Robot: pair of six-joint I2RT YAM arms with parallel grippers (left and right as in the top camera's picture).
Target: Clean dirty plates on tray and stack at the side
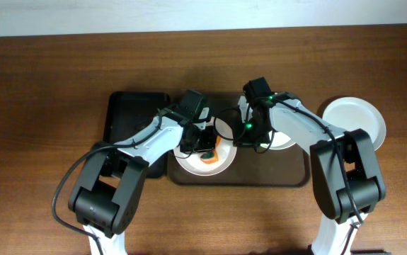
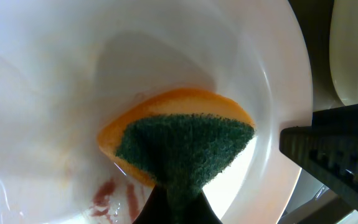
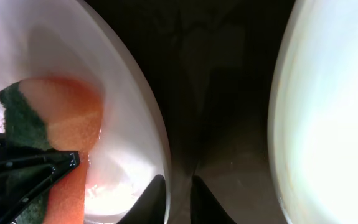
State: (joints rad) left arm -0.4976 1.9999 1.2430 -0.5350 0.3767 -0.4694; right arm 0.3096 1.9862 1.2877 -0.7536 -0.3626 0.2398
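Note:
A white plate (image 1: 204, 164) lies in the dark brown tray (image 1: 288, 176). It shows red-brown sauce streaks (image 2: 113, 196) in the left wrist view. My left gripper (image 1: 204, 145) is shut on an orange sponge with a green scrub face (image 2: 185, 143) and presses it into this plate (image 2: 42, 93). My right gripper (image 3: 177, 182) straddles the rim of the same plate (image 3: 122, 112), one finger inside and one outside, closed in on it. A second plate (image 3: 334, 124) sits in the tray to the right, partly under the right arm. A plain white plate (image 1: 355, 120) rests on the bare tabletop at the right.
A narrower black tray (image 1: 136, 113) lies to the left of the brown tray, under the left arm. Both arms reach in over the middle of the brown tray. Wood-grain tabletop surrounds the trays.

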